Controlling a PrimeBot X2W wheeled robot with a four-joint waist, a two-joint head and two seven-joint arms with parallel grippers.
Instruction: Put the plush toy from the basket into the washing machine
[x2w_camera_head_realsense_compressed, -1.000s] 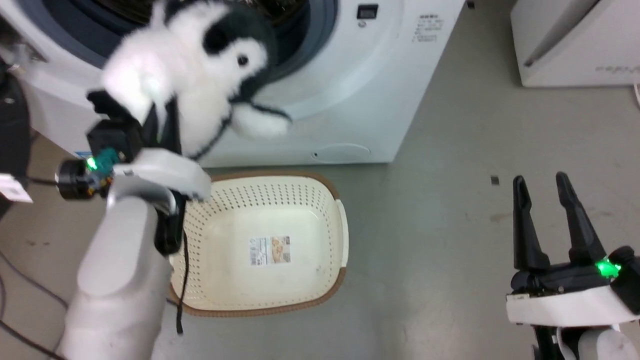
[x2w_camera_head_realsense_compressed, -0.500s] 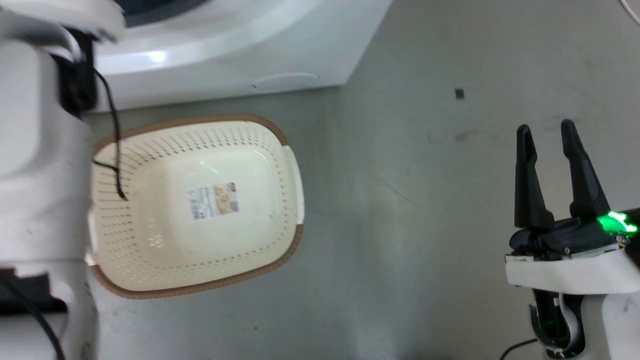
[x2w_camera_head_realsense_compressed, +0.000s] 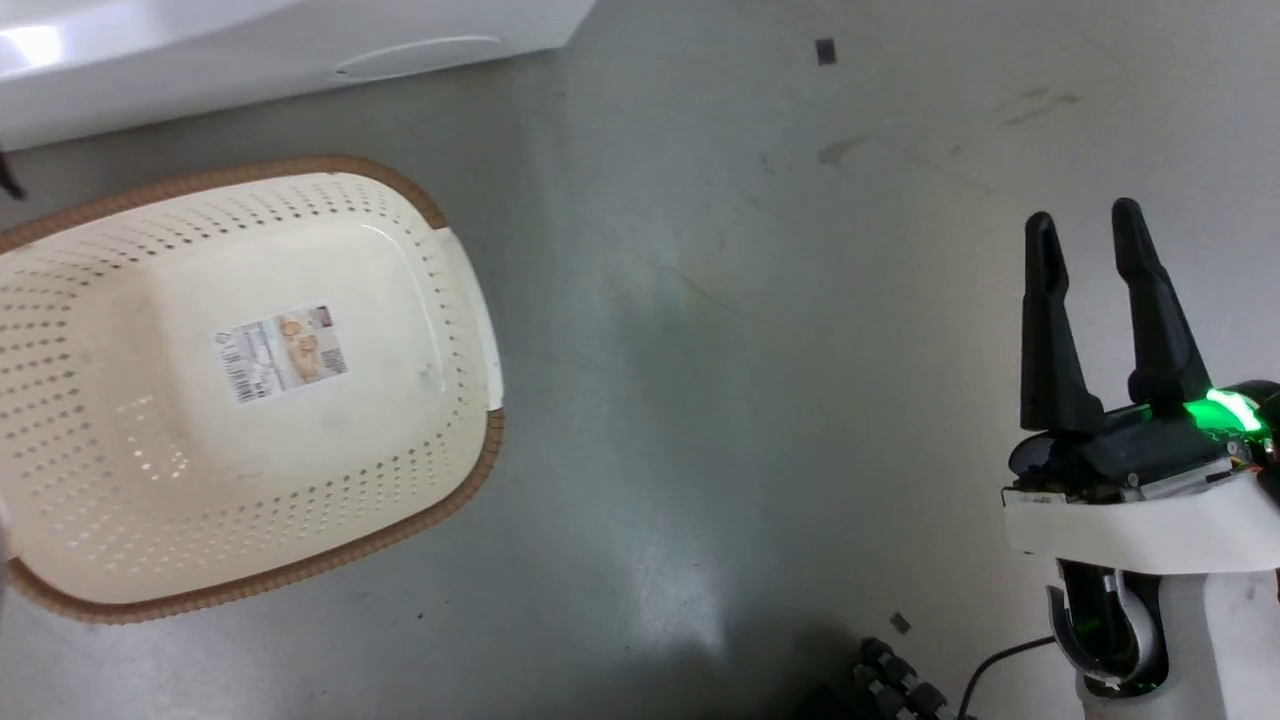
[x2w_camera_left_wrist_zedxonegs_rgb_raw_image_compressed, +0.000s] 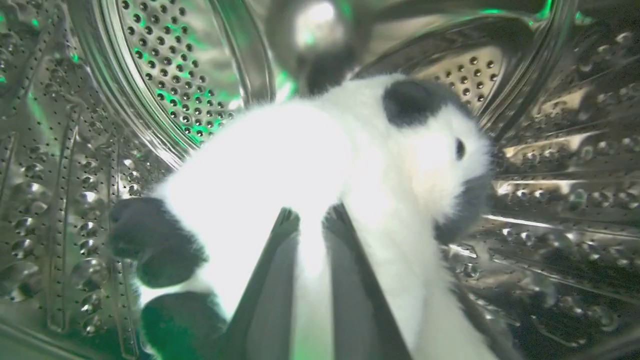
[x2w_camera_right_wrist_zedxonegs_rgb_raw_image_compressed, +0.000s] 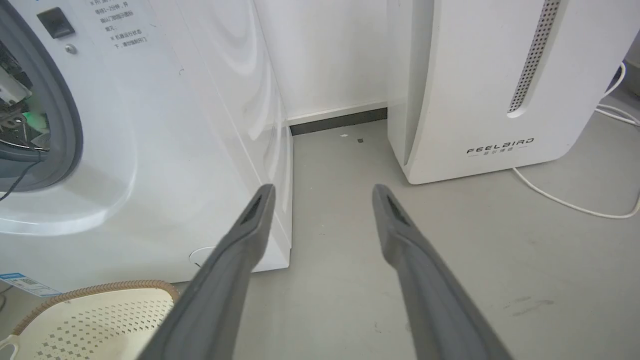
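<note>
My left gripper (x2w_camera_left_wrist_zedxonegs_rgb_raw_image_compressed: 310, 220) is clamped on the plush toy (x2w_camera_left_wrist_zedxonegs_rgb_raw_image_compressed: 300, 150), both inside the washing machine (x2w_camera_left_wrist_zedxonegs_rgb_raw_image_compressed: 165, 75), toy bulk ahead of fingertips. Right gripper (x2w_camera_head_realsense_compressed: 1082, 213) apart, outside the washing machine.

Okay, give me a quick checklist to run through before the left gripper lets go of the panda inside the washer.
1. Fluffy white-and-black panda plush toy inside the shiny perforated steel drum: ok.
2. Grip: left gripper shut on the plush toy: ok.
3. Toy resting on the drum wall: cannot tell.
4. Cream perforated plastic basket with brown rim empty: ok.
5. Idle right gripper open, apart from the white washing machine: ok.
</note>
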